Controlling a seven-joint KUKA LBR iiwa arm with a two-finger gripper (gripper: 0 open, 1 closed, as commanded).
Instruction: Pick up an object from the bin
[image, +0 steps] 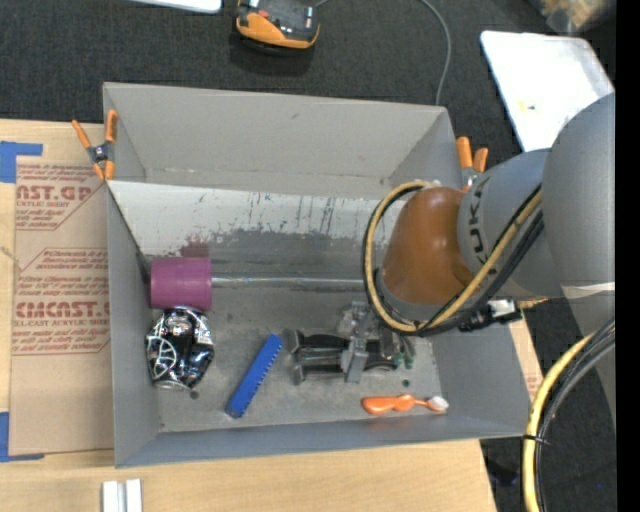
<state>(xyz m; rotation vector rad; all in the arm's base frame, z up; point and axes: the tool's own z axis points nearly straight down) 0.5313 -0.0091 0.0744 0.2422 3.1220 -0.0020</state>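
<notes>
Arm (560, 230), hand (303, 360) just beside blue comb (254, 375)

One camera looks down into the grey bin (270, 130) from above, perhaps slightly off-centre, fairly close

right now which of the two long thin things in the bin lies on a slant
The blue ridged bar, left of the gripper; the orange toothbrush-like one lies level along the near wall of the bin.
</notes>
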